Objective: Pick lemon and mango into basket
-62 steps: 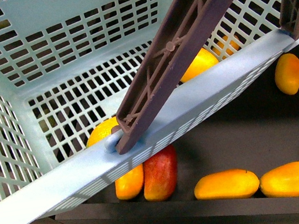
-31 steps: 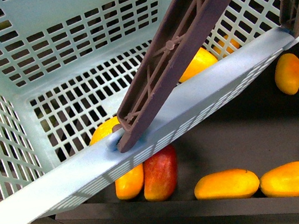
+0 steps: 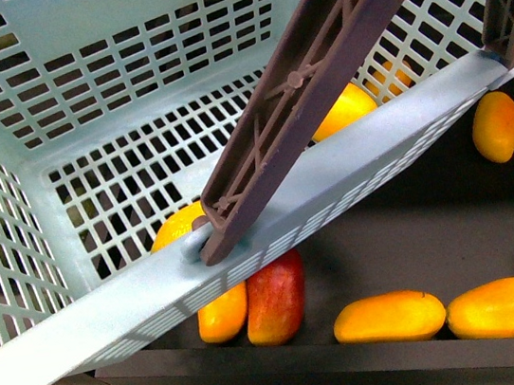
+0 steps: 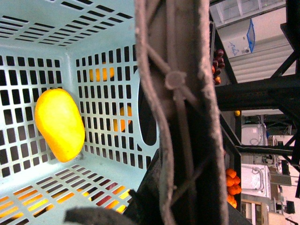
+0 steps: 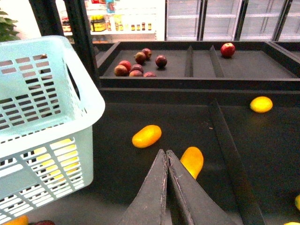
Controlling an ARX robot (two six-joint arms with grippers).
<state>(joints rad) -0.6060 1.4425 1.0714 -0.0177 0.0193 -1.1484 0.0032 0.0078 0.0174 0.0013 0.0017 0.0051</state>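
Observation:
My left gripper [image 4: 183, 190] is shut on the brown basket handle [image 4: 176, 79] and holds the light blue basket [image 3: 112, 318] up, tilted, close to the front camera. Two yellow-orange fruits lie inside on the slotted floor. In the right wrist view the basket [image 5: 44, 117] hangs at one side above a dark shelf. The lemon [image 5: 261, 104], bright yellow and oval, rests on that shelf beyond a divider. Two more mangoes [image 5: 146, 136] [image 5: 192, 161] lie just past my right gripper [image 5: 165, 152], which is shut with nothing in it.
Below the basket a red-blushed mango [image 3: 274, 297] and several orange mangoes [image 3: 390, 317] [image 3: 506, 308] [image 3: 497, 125] lie on the dark shelf. A raised divider [image 5: 229, 150] splits the shelf. Dark red fruits [image 5: 138, 65] and a red apple [image 5: 228, 48] sit in the rear compartments.
The basket sways very slightly in the front view; nothing else has moved.

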